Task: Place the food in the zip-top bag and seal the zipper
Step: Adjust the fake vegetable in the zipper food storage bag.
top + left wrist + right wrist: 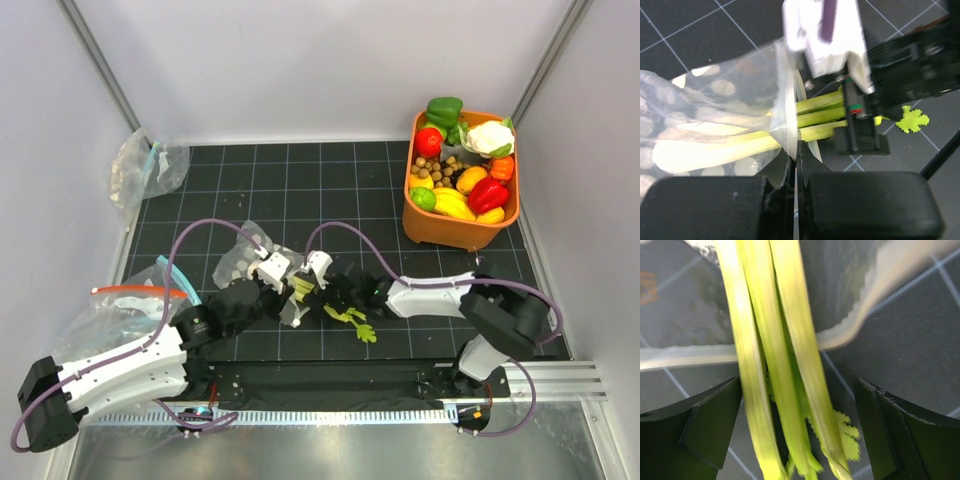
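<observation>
The pale-green celery stalk [730, 147] lies half inside the dotted zip-top bag [705, 100], and its leafy end [355, 322] rests on the mat outside. My left gripper [796, 165] is shut on the bag's mouth edge, pinching the pale zipper [787, 100] just below the stalks. My right gripper [797, 405] is open, with one finger on either side of the celery stems [785, 365] and gaps between them. In the top view, both the left gripper [272, 278] and the right gripper [312, 275] meet at the bag [245, 262] in the middle of the mat.
An orange basket [412, 215] at the back right holds toy produce of several colours, red pieces among them. A clear bag with a red-orange strip [125, 300] lies at the left beside my left arm. Another clear bag [148, 165] sits at the back left corner.
</observation>
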Action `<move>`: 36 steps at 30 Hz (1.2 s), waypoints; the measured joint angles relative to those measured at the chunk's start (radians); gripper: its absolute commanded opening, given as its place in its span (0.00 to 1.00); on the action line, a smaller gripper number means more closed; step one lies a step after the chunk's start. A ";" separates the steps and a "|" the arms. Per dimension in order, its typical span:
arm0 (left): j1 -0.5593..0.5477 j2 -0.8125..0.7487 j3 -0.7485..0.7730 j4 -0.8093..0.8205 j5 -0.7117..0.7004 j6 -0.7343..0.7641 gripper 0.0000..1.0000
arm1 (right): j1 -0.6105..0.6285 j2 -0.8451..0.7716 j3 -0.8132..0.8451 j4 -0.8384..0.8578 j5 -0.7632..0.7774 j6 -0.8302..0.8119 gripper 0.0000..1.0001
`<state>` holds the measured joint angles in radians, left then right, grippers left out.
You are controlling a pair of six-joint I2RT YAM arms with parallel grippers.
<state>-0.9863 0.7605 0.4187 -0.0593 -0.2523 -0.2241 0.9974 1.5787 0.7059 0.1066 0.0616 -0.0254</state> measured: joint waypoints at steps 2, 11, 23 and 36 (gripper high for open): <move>0.000 -0.008 0.000 -0.002 -0.005 -0.003 0.00 | -0.001 0.040 0.022 0.006 -0.007 0.001 0.87; 0.000 -0.019 0.000 -0.005 -0.011 -0.004 0.00 | 0.000 0.014 0.019 0.013 -0.070 -0.005 0.01; 0.000 -0.021 0.000 -0.005 0.047 0.011 0.00 | 0.045 -0.246 -0.069 0.046 -0.121 -0.030 0.01; 0.000 -0.066 -0.004 0.059 0.276 0.049 0.00 | 0.119 -0.217 -0.068 0.023 -0.087 -0.075 0.01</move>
<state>-0.9863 0.6941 0.4145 -0.0002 0.0238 -0.1749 1.1160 1.3617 0.6376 0.1291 -0.0250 -0.1001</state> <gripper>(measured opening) 0.014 0.236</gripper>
